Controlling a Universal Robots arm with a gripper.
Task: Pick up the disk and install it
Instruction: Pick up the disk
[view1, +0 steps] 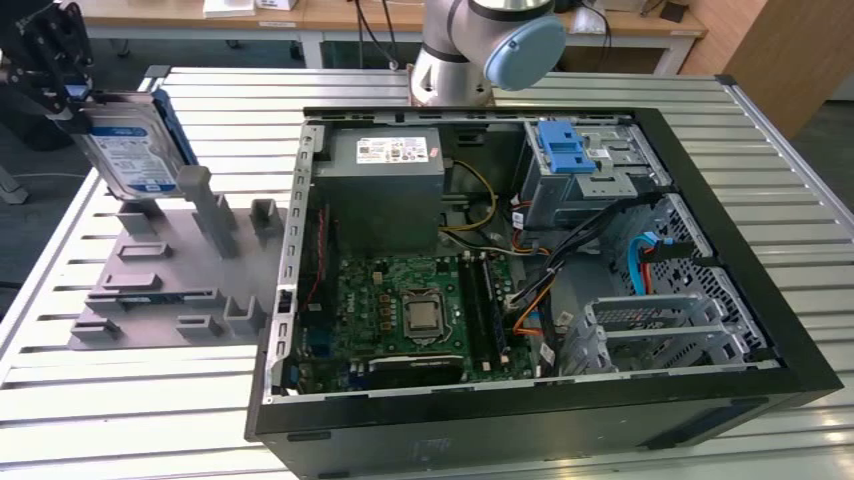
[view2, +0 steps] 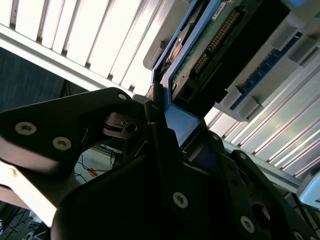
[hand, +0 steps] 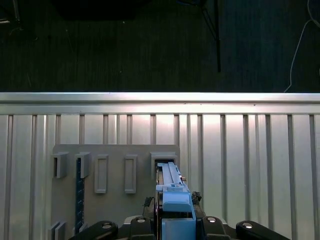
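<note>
- A slatted metal table (view1: 160, 400) is seen in a workshop, with benches behind it and dark floor beyond its edge.
- The fingers (view2: 112, 100) are closed on the disk (view1: 134, 155), which is held upright by its upper end, label side turned to the exterior view. In the first wrist view a blue side rail (hand: 172, 200) is seen clamped between them.
- Directly below the fingers, a grey slotted holder (view1: 147, 290) is laid on the table. Whether the disk's lower edge is clear of its slot cannot be told.
- Well apart from the fingers, an open computer case (view1: 747, 330) is laid on its side, with a blue latch piece (view1: 567, 150) on its drive cage and loose cables (view1: 627, 255) strung close by.
- If the disk were carried sideways too low, a rail could be caught on the holder's posts and the drive twisted in the grip.
- As only a narrow end is gripped, a slip could be caused by a jolt.
- At the case, the disk could be snagged on the cables or knocked against the rim.
</note>
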